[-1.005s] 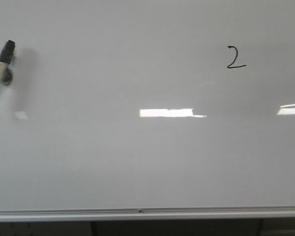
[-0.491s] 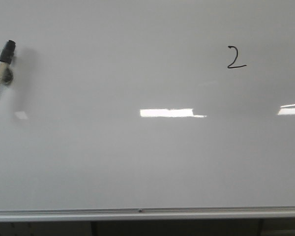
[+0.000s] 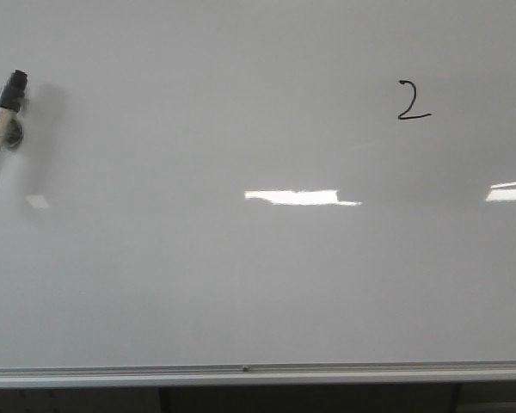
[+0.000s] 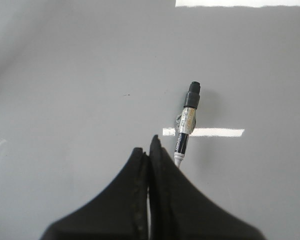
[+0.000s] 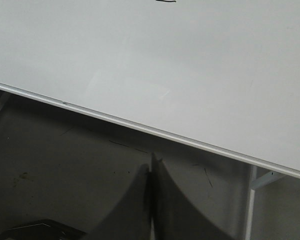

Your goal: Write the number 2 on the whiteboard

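The whiteboard [image 3: 241, 284] fills the front view, with a silver rail [image 3: 241, 372] along its lower edge. A thin black number 2 [image 3: 412, 101] stands at its upper right; only its base stroke [image 5: 166, 1] shows in the right wrist view. A marker [image 3: 6, 112] with a black end slants in from the far left edge. In the left wrist view my left gripper [image 4: 150, 145] is shut, and the marker [image 4: 187, 120] lies against the board beyond the fingertips. My right gripper [image 5: 152, 160] is shut on nothing, below the rail [image 5: 140, 127].
Bright rectangular light reflections [image 3: 297, 197] [image 3: 509, 191] lie across the board. Below the rail the right wrist view shows dark floor, a white support bracket [image 5: 262, 179] and a dark object [image 5: 40, 230] in the corner.
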Controlling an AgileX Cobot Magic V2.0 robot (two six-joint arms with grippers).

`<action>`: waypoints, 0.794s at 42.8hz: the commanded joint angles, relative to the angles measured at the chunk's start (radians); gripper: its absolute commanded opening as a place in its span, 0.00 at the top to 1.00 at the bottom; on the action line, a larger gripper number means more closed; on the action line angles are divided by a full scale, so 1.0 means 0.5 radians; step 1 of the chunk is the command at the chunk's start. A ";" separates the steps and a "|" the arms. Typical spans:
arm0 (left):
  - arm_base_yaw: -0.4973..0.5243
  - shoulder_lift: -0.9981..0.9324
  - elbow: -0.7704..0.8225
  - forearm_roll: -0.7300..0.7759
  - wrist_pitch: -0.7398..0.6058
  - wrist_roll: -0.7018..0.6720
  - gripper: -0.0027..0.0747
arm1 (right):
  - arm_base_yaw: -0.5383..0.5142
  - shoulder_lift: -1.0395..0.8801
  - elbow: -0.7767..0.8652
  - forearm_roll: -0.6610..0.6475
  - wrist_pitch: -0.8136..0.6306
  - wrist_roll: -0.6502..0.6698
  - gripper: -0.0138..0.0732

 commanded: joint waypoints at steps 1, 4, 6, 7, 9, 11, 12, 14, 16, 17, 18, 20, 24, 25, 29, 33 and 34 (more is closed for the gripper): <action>0.004 -0.058 0.069 -0.018 -0.170 0.004 0.99 | -0.007 0.015 -0.043 -0.008 -0.118 -0.002 0.92; 0.004 -0.058 0.069 -0.018 -0.170 0.004 0.99 | -0.007 0.015 -0.043 -0.008 -0.118 -0.002 0.92; 0.004 -0.058 0.069 -0.018 -0.170 0.004 0.99 | -0.007 0.015 -0.043 -0.008 -0.118 -0.002 0.92; 0.004 -0.058 0.069 -0.018 -0.170 0.004 0.99 | -0.007 0.015 -0.043 -0.008 -0.118 -0.002 0.92; 0.004 -0.058 0.069 -0.018 -0.170 0.004 0.99 | -0.007 0.000 -0.032 -0.045 -0.143 -0.014 0.92; 0.004 -0.058 0.069 -0.018 -0.170 0.004 0.99 | -0.007 -0.034 0.007 -0.101 -0.213 -0.014 0.92; 0.004 -0.058 0.069 -0.018 -0.170 0.004 0.99 | -0.014 -0.064 0.036 -0.130 -0.267 -0.014 0.92; 0.004 -0.055 0.069 -0.018 -0.170 0.004 0.99 | -0.035 -0.141 0.131 -0.134 -0.431 -0.016 0.92; 0.004 -0.055 0.069 -0.018 -0.170 0.004 0.99 | -0.050 -0.215 0.234 -0.145 -0.594 -0.016 0.92; 0.004 -0.055 0.069 -0.018 -0.170 0.004 0.99 | -0.056 -0.267 0.314 -0.145 -0.718 -0.016 0.92; 0.004 -0.055 0.069 -0.018 -0.170 0.004 0.99 | -0.060 -0.293 0.377 -0.145 -0.780 -0.016 0.92; 0.004 -0.055 0.069 -0.018 -0.170 0.004 0.99 | -0.063 -0.387 0.512 -0.145 -0.992 -0.016 0.92; 0.004 -0.055 0.069 -0.018 -0.170 0.004 0.99 | -0.063 -0.548 0.824 -0.145 -1.374 -0.016 0.92; 0.004 -0.055 0.069 -0.018 -0.170 0.004 0.99 | -0.063 -0.580 0.895 -0.145 -1.457 -0.016 0.92; 0.004 -0.055 0.069 -0.018 -0.170 0.004 0.99 | -0.071 -0.700 1.183 -0.145 -1.746 -0.016 0.92; 0.004 -0.055 0.069 -0.018 -0.170 0.004 0.99 | -0.117 -0.786 1.396 -0.143 -1.938 -0.016 0.92; 0.004 -0.055 0.069 -0.018 -0.170 0.004 0.99 | -0.136 -0.808 1.455 -0.136 -1.985 -0.016 0.92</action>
